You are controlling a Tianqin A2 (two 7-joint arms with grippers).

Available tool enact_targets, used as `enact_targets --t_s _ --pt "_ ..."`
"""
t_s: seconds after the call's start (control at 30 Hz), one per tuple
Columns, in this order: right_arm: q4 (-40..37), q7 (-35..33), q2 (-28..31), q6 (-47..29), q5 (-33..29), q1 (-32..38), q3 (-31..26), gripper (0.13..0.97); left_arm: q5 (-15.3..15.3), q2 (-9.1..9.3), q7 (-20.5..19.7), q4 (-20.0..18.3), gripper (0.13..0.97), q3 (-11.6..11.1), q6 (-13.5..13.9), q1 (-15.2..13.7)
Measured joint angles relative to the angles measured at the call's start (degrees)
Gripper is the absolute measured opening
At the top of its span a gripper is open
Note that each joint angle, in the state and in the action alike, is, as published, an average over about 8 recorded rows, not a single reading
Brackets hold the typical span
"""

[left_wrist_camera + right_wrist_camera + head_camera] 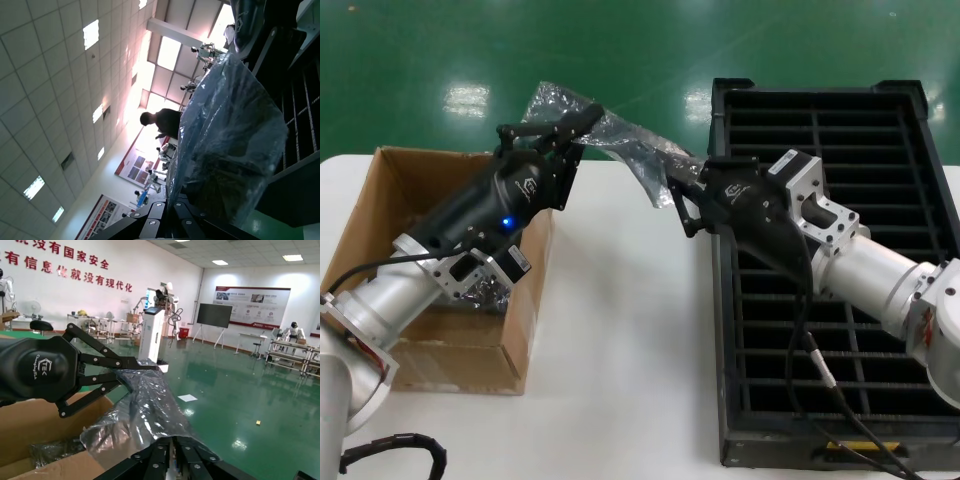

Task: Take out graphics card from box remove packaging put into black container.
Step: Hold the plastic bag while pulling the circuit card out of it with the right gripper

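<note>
- Head view: left gripper is raised over the far right corner of the cardboard box, fingers pinched shut on one end of the anti-static bag.
- Right gripper is clamped on the bag's other end, just beside the far-left edge of the black slotted tray.
- Bag hangs stretched in the air between the two grippers, above the white table, clear of box and tray.
- Left wrist view: a dark flat shape shows through the plastic; cannot tell if it is the graphics card.
- More crinkled plastic lies inside the box.
- Tray slots visible are bare; yellow label at the near end.
- Room: green glossy floor; right wrist view shows a white wall with red lettering and a screen on a stand.
</note>
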Motion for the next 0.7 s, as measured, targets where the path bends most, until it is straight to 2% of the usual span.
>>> enact_targets --t_s 0.23,0.4,0.5,0.7 --pt "-0.1 -0.7 -0.3 -0.7 0.2 -0.3 0.6 0.184 0.1 0.15 -1.0 -1.7 0.139 0.2 -0.9 0.7" --pt "-0.2 -1.2 -0.5 -1.1 0.2 -0.5 1.0 0.255 0.4 -0.02 -2.2 -2.6 0.139 0.6 -1.4 1.2" --pt "-0.3 -1.4 -0.6 -1.2 0.3 -0.5 1.2 0.298 0.7 -0.3 -3.9 -3.9 0.139 1.1 -1.8 1.9" --pt "-0.7 -2.1 -0.8 -1.3 0.4 -0.5 1.8 0.299 1.6 -1.2 -9.3 -8.0 0.139 2.5 -3.0 4.0"
